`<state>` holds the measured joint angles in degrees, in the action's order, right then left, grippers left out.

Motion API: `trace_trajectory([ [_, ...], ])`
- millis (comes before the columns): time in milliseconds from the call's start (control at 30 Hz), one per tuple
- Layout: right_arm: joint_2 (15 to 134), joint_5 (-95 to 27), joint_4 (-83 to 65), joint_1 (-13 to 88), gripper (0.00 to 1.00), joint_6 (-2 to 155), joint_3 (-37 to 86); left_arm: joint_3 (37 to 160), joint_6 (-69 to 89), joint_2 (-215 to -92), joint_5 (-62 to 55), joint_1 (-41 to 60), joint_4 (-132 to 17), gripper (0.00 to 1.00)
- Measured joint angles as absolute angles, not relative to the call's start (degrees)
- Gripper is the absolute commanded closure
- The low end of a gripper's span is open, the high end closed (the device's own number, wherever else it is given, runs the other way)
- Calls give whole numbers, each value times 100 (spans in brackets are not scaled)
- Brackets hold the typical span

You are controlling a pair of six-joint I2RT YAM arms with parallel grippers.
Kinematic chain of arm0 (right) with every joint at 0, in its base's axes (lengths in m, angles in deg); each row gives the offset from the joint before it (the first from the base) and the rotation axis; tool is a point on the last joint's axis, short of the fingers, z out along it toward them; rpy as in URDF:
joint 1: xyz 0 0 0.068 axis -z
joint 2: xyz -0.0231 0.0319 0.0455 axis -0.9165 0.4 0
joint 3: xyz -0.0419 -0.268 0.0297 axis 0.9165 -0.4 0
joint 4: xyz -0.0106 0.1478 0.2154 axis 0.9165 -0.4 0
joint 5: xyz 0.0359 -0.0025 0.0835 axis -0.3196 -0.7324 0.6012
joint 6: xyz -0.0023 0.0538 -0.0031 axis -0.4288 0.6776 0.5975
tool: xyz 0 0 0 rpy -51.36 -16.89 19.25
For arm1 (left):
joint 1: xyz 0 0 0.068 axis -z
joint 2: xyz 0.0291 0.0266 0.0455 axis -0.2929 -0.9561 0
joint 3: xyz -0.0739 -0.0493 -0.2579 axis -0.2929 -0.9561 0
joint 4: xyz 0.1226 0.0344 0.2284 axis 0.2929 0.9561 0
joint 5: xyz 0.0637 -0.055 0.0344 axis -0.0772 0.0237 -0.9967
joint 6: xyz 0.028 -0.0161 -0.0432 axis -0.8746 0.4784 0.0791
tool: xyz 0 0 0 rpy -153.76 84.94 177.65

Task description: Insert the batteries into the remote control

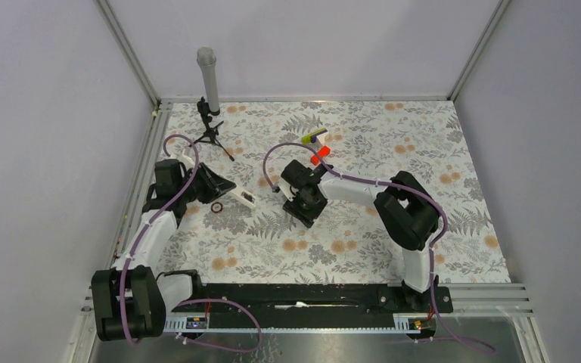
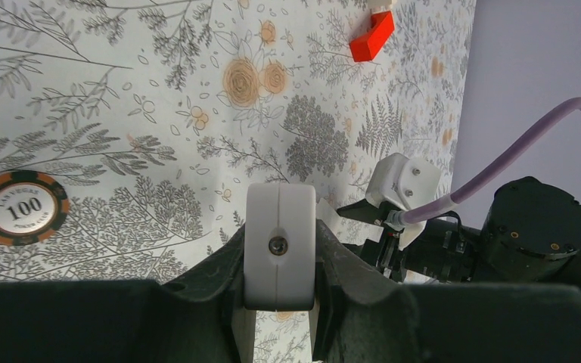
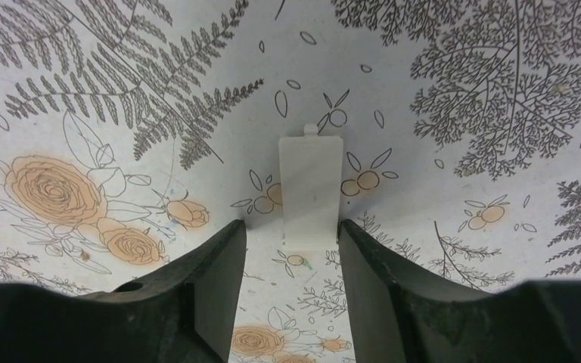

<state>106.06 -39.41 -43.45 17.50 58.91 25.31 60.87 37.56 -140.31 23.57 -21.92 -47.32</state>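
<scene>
Where the pale lavender-grey left wall (image 1: 45, 113) comes down to the table, a slanting aluminium frame post (image 1: 128, 53) marks the corner of the enclosure, and the table itself is spread with a white cloth (image 1: 363, 227) printed with grey ferns and orange flowers. Near the far left corner a small black tripod (image 1: 210, 130) stands on the cloth, carrying an upright grey tube (image 1: 208, 76). Just in front of it the left gripper (image 2: 280, 246) is clamped tight on one end of the remote control (image 1: 243, 199), whose white body juts out toward the middle of the table, low over the cloth. A poker chip (image 2: 20, 208) with an orange-and-black rim lies flat on the cloth close beside that gripper, apart from the remote. Toward the centre, the right gripper (image 3: 291, 231) hangs low over the cloth with its jaws partly apart. A flat white plate (image 3: 310, 189) lies on the fabric with its near end between the fingers; one edge sits against one finger, a gap shows at the other, and nothing is gripped. Beyond that gripper a red piece (image 1: 320, 156) rests on the cloth, with a small yellow-green and purple object (image 1: 314, 136) just behind it. Along the near edge runs a black rail (image 1: 310, 291) bearing both arm bases, and another grey wall (image 1: 545, 113) closes the right side.
</scene>
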Motion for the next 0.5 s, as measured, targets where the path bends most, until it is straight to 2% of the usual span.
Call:
trace_trajectory([
  [333, 10551, -4033, -4385, 1745, 30, 5948, 2444, 6067, 3822, -14033, 2357, -2074, -4787, 100],
  [433, 10512, -4138, -4376, 1745, 29, 5963, 2380, 6067, 3822, -14035, 2357, -2071, -4791, 100],
  [500, 10477, -4162, -4361, 1745, 33, 5974, 2330, 6067, 3822, -14044, 2355, -2074, -4797, 100],
])
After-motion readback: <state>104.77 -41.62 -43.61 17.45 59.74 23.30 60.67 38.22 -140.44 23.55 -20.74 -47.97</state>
